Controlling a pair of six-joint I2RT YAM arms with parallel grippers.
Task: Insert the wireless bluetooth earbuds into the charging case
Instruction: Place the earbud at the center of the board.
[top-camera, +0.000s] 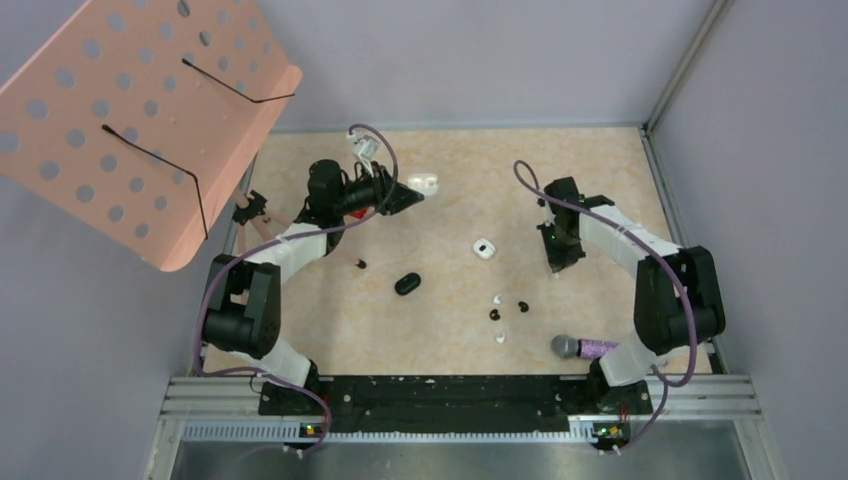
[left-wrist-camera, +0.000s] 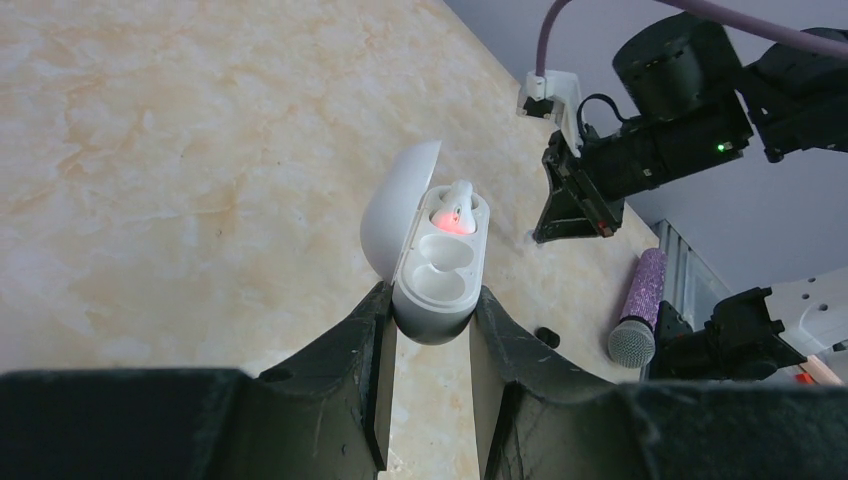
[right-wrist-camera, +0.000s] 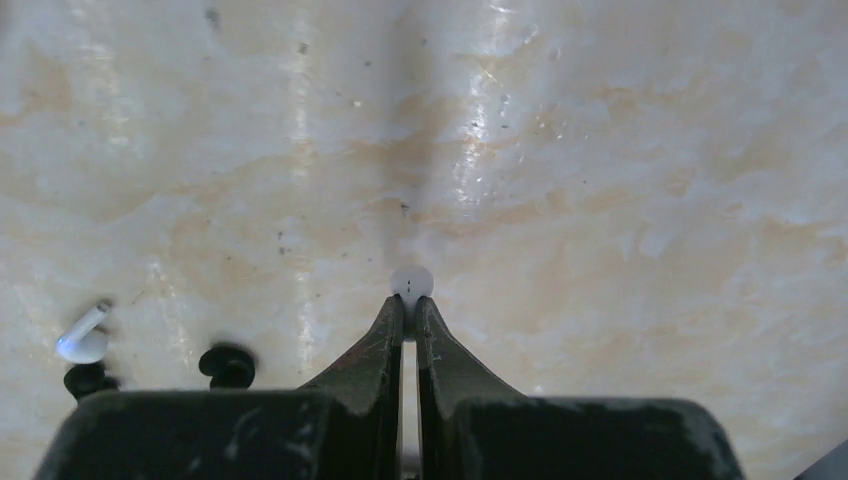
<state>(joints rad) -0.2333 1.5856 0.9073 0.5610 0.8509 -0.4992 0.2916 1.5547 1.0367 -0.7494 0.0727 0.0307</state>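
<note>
We find the left claw (left-wrist-camera: 431, 300) clamped across the lower body of the open white charging case (left-wrist-camera: 436, 262), with the lid swung back. A seated earbud (left-wrist-camera: 455, 208) occupies the far socket, glowing red beneath. The near socket is bare. The right claw (right-wrist-camera: 411, 302) is pinched almost shut on a held earbud (right-wrist-camera: 411, 282), white and gripped only at the very tips. We cannot tell whether it touches the worktop (right-wrist-camera: 650, 150). A loose white earbud (right-wrist-camera: 85, 336) and two black earbuds (right-wrist-camera: 228, 365) lie nearby.

We judge the held earbud very light, rigid, glossy and rounded, so liable to twist or squirt from the pinch. A gentle hold across its broadest part suits best. The charging case is smooth hard plastic, pebble-shaped, with moulded sockets. The worktop is polished and marble-patterned.
</note>
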